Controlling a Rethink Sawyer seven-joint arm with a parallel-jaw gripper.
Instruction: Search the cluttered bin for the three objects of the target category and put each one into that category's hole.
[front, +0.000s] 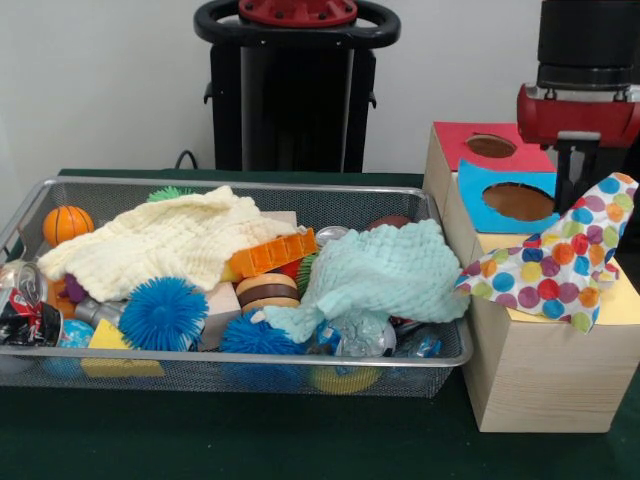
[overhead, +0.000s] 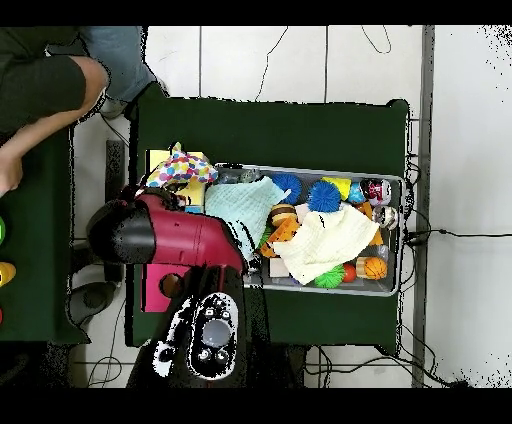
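My gripper (front: 588, 185) hangs at the right, above the yellow-topped wooden box (front: 620, 302), and is shut on a white polka-dot cloth (front: 545, 265). The cloth drapes down and to the left over the yellow face and hides the hole there. The overhead view shows the same cloth (overhead: 181, 168) beside the red arm (overhead: 185, 238). The wire-mesh bin (front: 30, 205) lies to the left, full of clutter. No other polka-dot cloth shows in it. A pale yellow knitted cloth (front: 165, 245) and a mint-green knitted cloth (front: 385, 275) lie on top of the pile.
A blue-faced box (front: 480, 205) and a red-faced box (front: 460, 135) stand behind the yellow one. The bin holds blue spiky balls (front: 163, 312), an orange ball (front: 66, 224), an orange block (front: 272, 253) and a can (front: 22, 305). A person's arm (overhead: 45, 95) is at the overhead view's upper left.
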